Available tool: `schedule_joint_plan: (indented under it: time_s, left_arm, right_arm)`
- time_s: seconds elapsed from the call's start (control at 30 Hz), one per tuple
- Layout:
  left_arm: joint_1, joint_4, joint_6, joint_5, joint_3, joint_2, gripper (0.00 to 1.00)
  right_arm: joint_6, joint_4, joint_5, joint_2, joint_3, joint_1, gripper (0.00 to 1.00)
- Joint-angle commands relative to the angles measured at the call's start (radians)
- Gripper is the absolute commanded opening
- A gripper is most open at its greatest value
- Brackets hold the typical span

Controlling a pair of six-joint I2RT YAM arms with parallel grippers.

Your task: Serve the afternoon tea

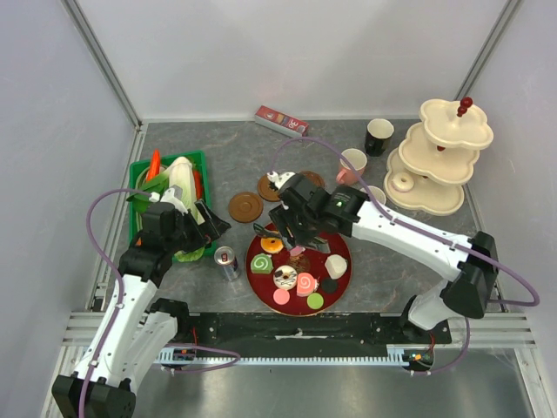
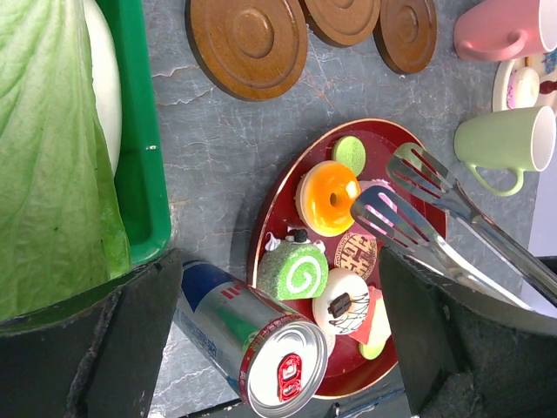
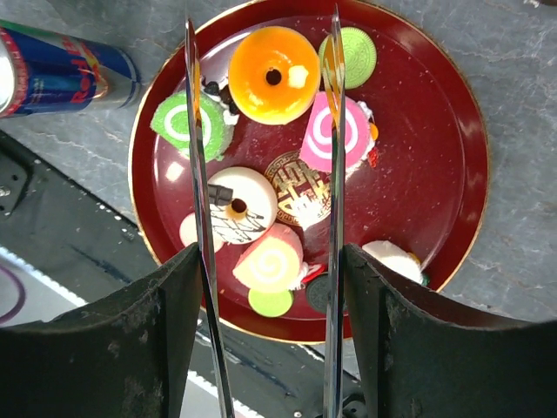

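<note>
between the fingers of the right gripper (image 3: 270, 261), metal tongs (image 3: 202, 174) are clamped, blades apart over the red plate (image 3: 435, 174), one blade crossing the pink swirl roll (image 3: 352, 139). the toy pastries (image 3: 239, 205) are left lying on that plate. the left gripper (image 2: 277, 270) is held spread wide, empty, over the drink can (image 2: 252, 340) beside the green crate (image 2: 139, 157).

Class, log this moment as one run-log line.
left pincer: open, near can | right pincer: gripping tongs | tongs: spread above red tray, empty
</note>
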Motion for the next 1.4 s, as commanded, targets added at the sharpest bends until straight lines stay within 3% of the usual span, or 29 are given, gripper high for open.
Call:
schedule_joint_plan:
  time_s: [0.0, 0.67, 1.37]
  left_arm:
    - [0.001, 0.038, -0.019, 0.032, 0.001, 0.002, 0.99]
    - [-0.001, 0.043, -0.022, 0.034, -0.003, 0.004, 0.99]
    - [-0.001, 0.043, -0.022, 0.032, -0.003, 0.001, 0.99]
  right_arm:
    - [-0.031, -0.032, 0.112, 0.059, 0.088, 0.04, 0.7]
    - [-0.075, -0.151, 0.166, 0.278, 0.226, 0.088, 0.71]
    - [-0.095, -0.279, 0.159, 0.337, 0.313, 0.132, 0.72]
